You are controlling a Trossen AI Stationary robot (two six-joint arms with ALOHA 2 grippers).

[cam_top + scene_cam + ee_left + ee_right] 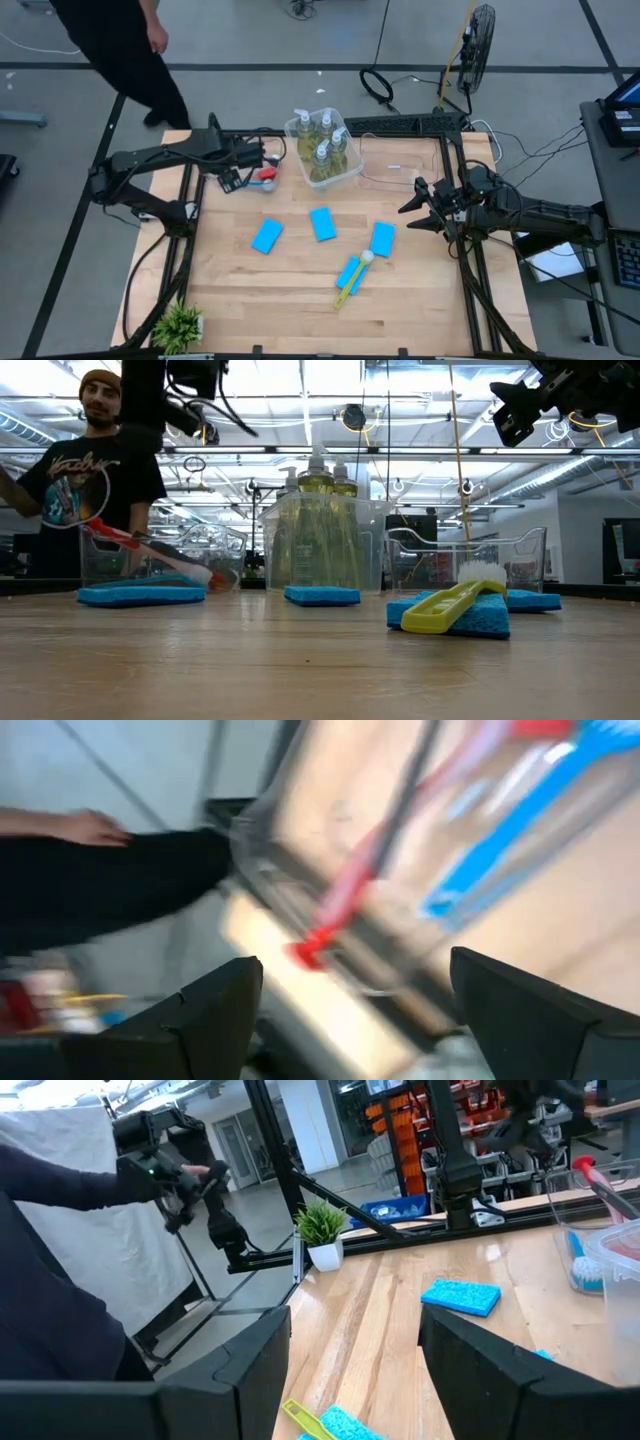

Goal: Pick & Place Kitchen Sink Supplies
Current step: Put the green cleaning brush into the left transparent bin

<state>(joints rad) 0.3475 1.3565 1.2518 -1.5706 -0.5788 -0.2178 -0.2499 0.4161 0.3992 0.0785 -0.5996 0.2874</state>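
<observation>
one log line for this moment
left claw: open over brush bin | right claw: open, idle at right | sponges: on table | bottles: in bin

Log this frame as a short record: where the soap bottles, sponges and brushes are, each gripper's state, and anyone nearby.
soap bottles: four, standing in a clear bin at the table's far side
sponges: four on the table; left, middle, right, one under a brush
yellow-green brush: lying across that sponge
red brush: beside the left gripper
left gripper: open, near the far left bin
right gripper: open, empty, raised at the right edge
person: beyond the far left corner
</observation>
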